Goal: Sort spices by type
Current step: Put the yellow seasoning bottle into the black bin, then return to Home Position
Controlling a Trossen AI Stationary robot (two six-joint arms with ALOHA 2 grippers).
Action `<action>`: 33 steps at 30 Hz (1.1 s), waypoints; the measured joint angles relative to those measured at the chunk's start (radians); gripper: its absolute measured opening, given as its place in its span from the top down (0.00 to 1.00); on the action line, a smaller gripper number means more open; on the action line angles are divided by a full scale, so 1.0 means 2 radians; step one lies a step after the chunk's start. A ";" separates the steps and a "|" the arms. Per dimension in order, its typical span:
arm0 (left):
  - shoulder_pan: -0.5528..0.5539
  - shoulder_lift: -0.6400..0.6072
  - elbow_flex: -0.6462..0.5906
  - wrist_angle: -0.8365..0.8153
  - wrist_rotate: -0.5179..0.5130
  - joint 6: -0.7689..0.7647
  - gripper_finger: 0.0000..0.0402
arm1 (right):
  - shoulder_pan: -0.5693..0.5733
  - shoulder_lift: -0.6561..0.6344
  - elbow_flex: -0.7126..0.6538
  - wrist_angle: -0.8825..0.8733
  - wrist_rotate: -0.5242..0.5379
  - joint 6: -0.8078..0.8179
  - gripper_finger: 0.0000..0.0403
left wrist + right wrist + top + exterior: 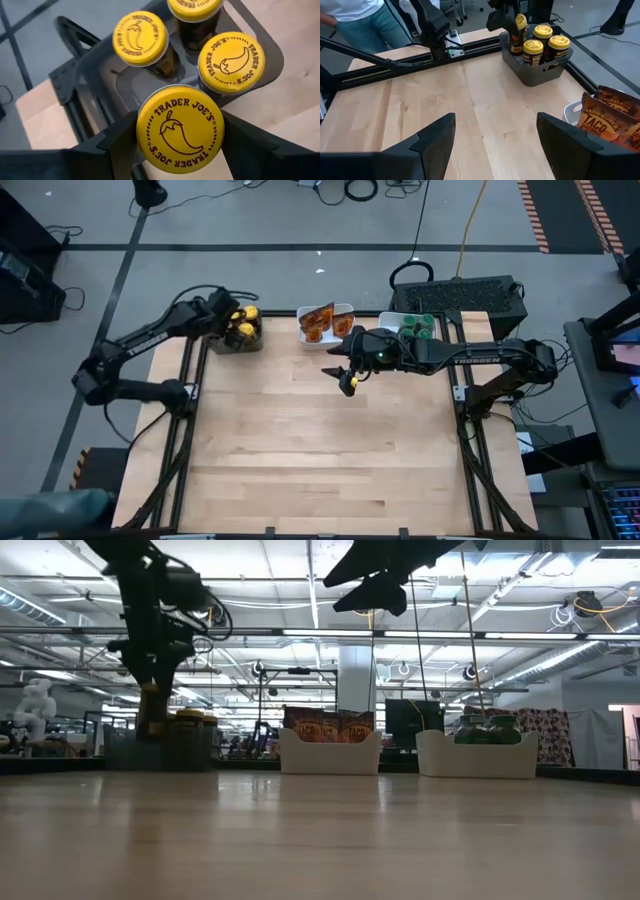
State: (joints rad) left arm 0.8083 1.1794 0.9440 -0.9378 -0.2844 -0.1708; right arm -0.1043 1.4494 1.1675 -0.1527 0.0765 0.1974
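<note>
Three yellow-lidded jars (231,62) already stand upright in the grey tray (536,75), and we hold the fourth jar (180,129) clamped in our left gripper (180,145) directly above its last space, while our right gripper (495,145) hangs open mid-table

**Open table in front, crowded back edge**

The wooden table (330,450) lies bare across its middle and near side, so a gripper can pass there freely. Obstacles sit only along the far edge: a grey tray (240,340) with yellow jars (533,50), a white tray (305,328) with packets (318,318), and a second white tray (392,320) with green jars (418,326). Gaps separate the trays. The left gripper (238,325) occupies the grey tray, closed around a jar (180,128) beside the other three. The right gripper (347,383) hangs open above the table, just before the white trays.
</note>
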 joint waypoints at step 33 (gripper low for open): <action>0.038 0.074 0.000 0.048 0.024 0.037 0.19 | 0.000 0.000 0.000 -0.012 0.000 0.000 0.35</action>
State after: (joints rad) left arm 0.8837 1.3279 0.9432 -0.8419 -0.2363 -0.0959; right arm -0.1043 1.4494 1.1674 -0.1776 0.0765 0.1974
